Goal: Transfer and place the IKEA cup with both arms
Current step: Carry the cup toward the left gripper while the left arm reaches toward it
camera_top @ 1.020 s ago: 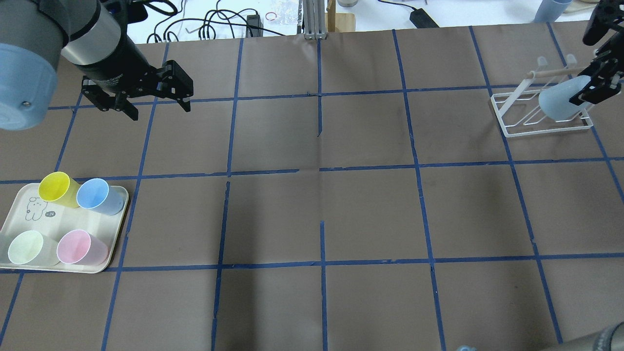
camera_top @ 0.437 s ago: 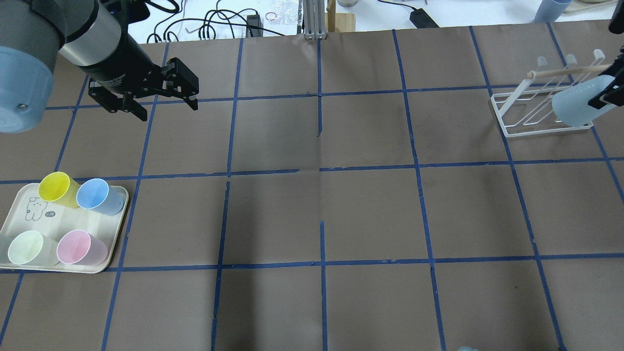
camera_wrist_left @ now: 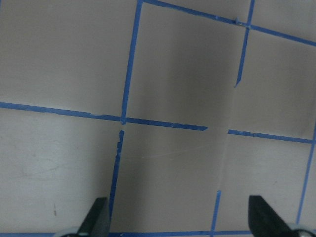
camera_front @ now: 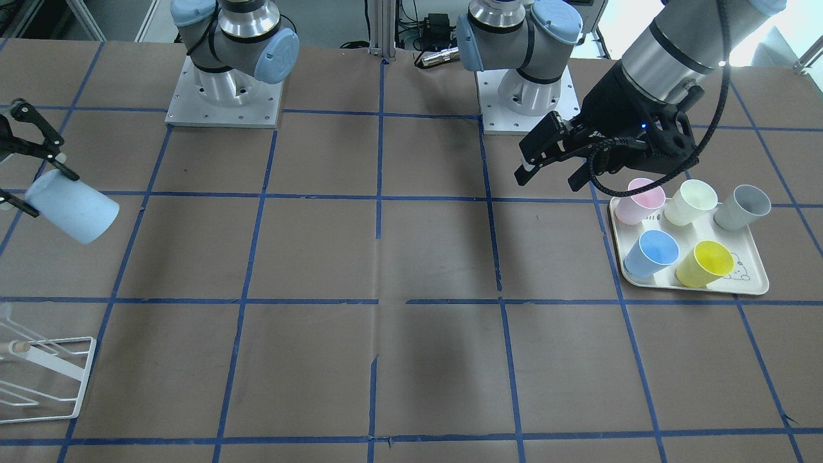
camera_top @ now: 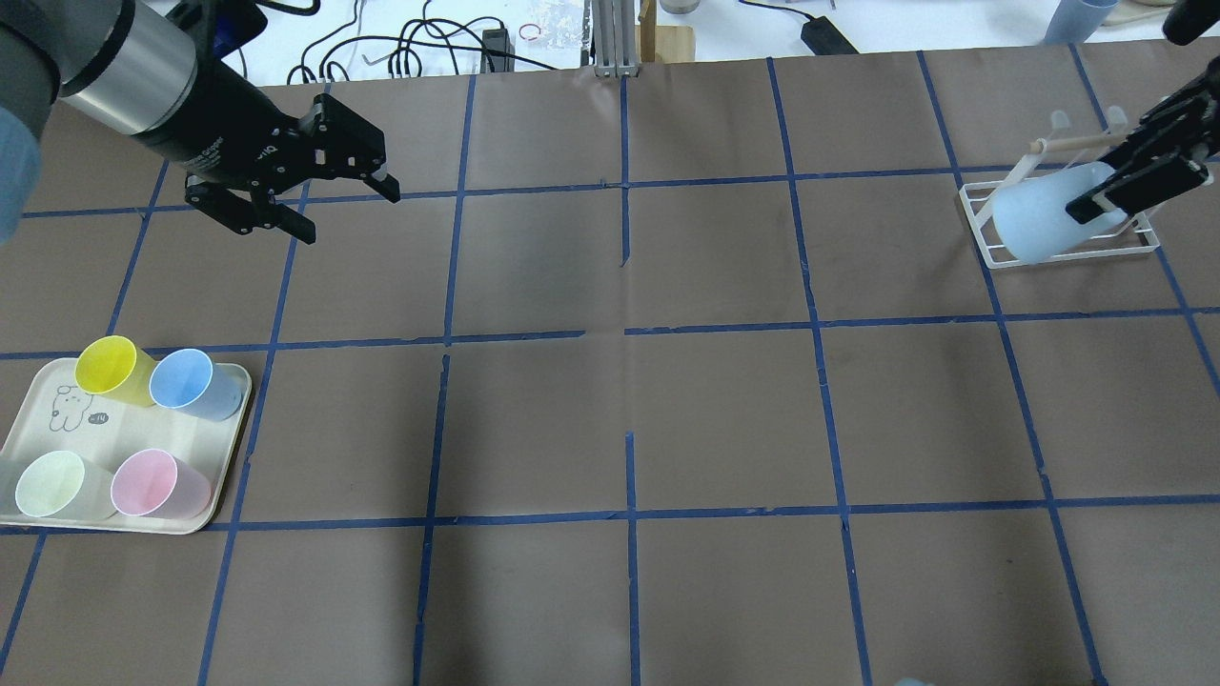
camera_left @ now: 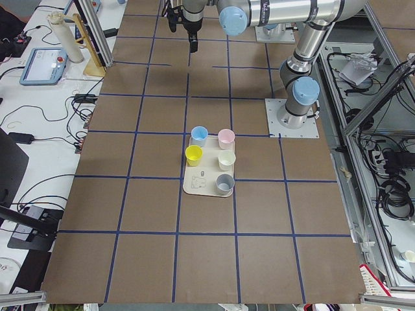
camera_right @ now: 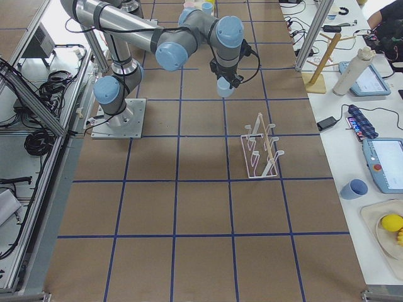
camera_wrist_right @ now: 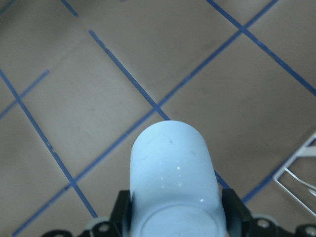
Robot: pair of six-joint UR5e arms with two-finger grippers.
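Observation:
The pale powder-blue IKEA cup is tilted in the air, held in my right gripper, which is shut on it. It also shows in the front view, the right wrist view and the exterior right view. In the overhead view the cup overlaps the white wire rack. In the exterior right view it hangs apart from the rack. My left gripper is open and empty above the table at the far left. It also shows in the front view and the left wrist view.
A cream tray at the left front holds a yellow, a sky-blue, a pale green and a pink cup. The front view also shows a grey cup there. Cables lie past the table's far edge.
My right gripper first drifted right with the cup, then swung it back left over the rack's left side. My left gripper moved a little to the right and stayed open.

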